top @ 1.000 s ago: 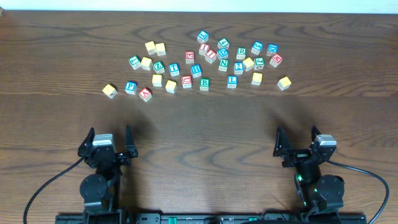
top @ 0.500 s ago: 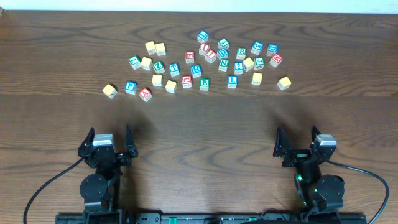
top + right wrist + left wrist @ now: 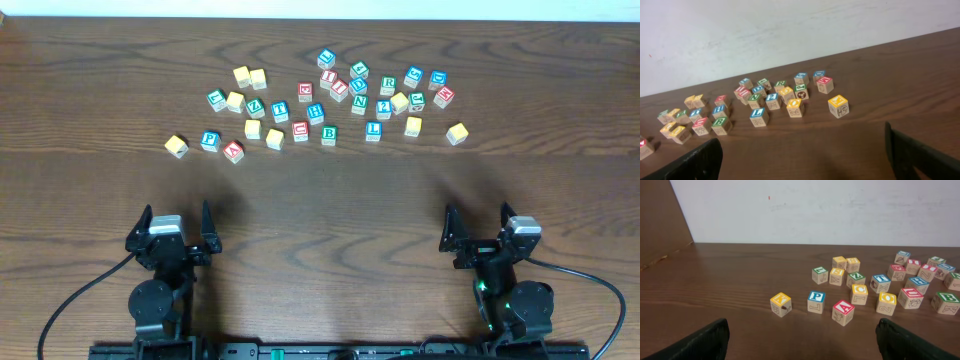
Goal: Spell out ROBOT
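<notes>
Several wooden letter blocks lie scattered across the far half of the table. In the overhead view a green R block sits in the right cluster, a green B block at the cluster's near edge, and a blue T block left of centre. The B block also shows in the right wrist view. My left gripper is open and empty at the near left. My right gripper is open and empty at the near right. Both are far from the blocks.
A yellow block lies apart at the left end of the group, and another yellow block at the right end. Bare dark wood table stretches between the blocks and the grippers. A white wall rises behind the table.
</notes>
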Tool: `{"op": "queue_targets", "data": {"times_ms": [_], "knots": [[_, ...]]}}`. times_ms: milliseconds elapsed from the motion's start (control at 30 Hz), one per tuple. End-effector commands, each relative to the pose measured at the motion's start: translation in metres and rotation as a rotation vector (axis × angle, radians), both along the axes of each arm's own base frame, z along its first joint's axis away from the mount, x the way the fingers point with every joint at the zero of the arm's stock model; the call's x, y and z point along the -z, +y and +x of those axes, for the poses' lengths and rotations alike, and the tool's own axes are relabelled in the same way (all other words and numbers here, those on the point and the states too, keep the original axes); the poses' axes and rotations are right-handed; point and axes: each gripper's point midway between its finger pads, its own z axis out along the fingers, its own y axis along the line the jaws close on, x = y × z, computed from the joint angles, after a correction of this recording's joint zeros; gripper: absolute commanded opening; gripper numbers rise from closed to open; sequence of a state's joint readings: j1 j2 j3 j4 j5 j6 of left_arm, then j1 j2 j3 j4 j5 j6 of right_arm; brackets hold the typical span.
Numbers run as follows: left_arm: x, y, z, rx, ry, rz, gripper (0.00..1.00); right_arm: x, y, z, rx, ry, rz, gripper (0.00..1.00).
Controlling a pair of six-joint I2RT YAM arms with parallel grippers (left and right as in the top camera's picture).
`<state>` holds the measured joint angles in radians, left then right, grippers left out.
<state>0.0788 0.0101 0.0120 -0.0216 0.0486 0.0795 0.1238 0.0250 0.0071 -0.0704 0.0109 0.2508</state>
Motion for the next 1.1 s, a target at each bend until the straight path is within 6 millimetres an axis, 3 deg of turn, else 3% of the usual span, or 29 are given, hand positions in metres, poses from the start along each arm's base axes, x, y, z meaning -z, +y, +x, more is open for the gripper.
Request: {"op": "queue_targets", "data": {"times_ms": [0,633,800,967,1067], "knots": [[0.015,0.003,-0.002,-0.016,0.052,0.007,0.92,0.000,0.000,0.000,-0.003,-0.001,-0.012,0.99],[0.015,0.003,-0.002,-0.016,0.052,0.007,0.93,0.000,0.000,0.000,-0.002,-0.003,-0.010,0.99],[0.013,0.003,-0.002,-0.023,0.042,-0.045,0.93,-0.004,-0.022,0.001,0.125,-0.020,-0.025,0.99],[0.008,0.003,-0.002,-0.020,0.031,-0.056,0.92,-0.018,-0.009,0.001,0.045,-0.076,-0.105,0.99],[-0.016,0.003,-0.002,-0.019,-0.011,-0.053,0.93,-0.044,0.001,-0.004,-0.014,-0.142,-0.198,0.99]]}}
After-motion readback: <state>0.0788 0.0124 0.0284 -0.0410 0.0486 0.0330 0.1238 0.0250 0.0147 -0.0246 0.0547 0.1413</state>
